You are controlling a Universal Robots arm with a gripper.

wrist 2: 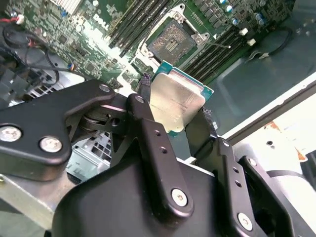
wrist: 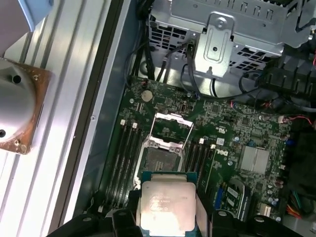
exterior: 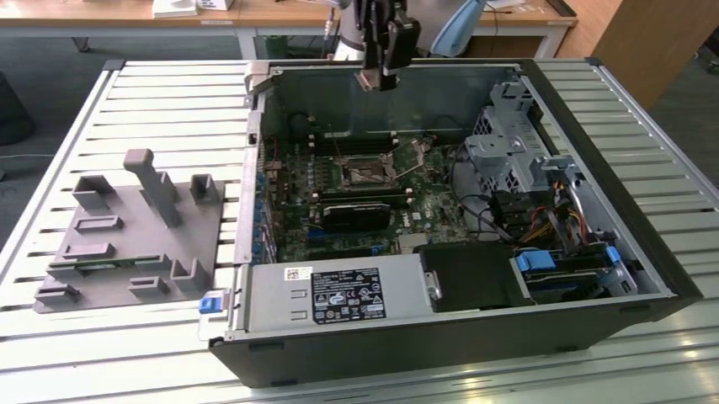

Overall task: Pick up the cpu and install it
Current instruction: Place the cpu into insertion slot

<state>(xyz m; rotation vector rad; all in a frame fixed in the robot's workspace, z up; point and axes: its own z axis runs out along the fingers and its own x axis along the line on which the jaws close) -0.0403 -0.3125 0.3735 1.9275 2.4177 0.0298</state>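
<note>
Holding the cpu (wrist 2: 177, 98) clamped in the gripper (wrist 2: 174, 116), hovering well above the open socket (wrist 2: 171, 42) inside the computer case (exterior: 450, 349).

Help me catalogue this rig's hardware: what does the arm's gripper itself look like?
The matte black two-finger gripper has a rounded black body and broad linkage plates with smooth curved edges. Its fingers are narrow flat black bars with small holes along them, joined at the pivots by round silver screws. I can make out no markings on it.
</note>
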